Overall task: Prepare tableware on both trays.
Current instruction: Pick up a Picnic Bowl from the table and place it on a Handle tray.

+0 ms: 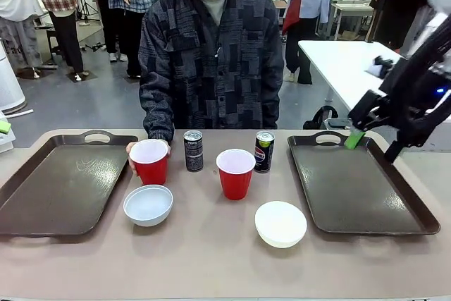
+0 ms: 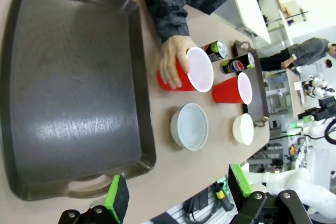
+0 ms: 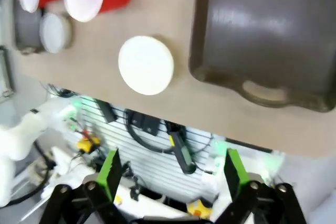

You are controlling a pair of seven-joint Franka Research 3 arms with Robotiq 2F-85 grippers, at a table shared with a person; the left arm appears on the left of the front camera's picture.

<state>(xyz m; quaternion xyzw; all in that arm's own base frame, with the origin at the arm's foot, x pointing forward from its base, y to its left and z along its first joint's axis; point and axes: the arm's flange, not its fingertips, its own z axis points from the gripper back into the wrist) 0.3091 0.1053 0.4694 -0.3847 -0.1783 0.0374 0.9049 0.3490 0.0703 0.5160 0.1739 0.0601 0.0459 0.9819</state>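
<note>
Red plastic cups, two: left cup (image 1: 150, 162) upright near the far edge, clasped from behind by the person's hand (image 2: 172, 64), fingers curled round its side; right cup (image 1: 235, 173) upright mid-table, free of any hand. White bowls, two: left bowl (image 1: 148, 204) just in front of the held cup, right bowl (image 1: 280, 223) nearer the robot's edge, well apart. Pepsi cans, two, both standing: left can (image 1: 193, 150) between the cups, right can (image 1: 264, 151) just beside the right cup. All six on the table (image 1: 211, 266) between two brown trays, left tray (image 1: 63, 188) and right tray (image 1: 352, 188). Right gripper (image 1: 372, 144) raised by the right tray's near end, arm slanting down from the right, green pads spread wide, nothing between them. Left gripper (image 2: 178, 190) high over the table's near edge by the left tray's handle, pointing down at a steep tilt, fingers wide apart, gripping nothing
</note>
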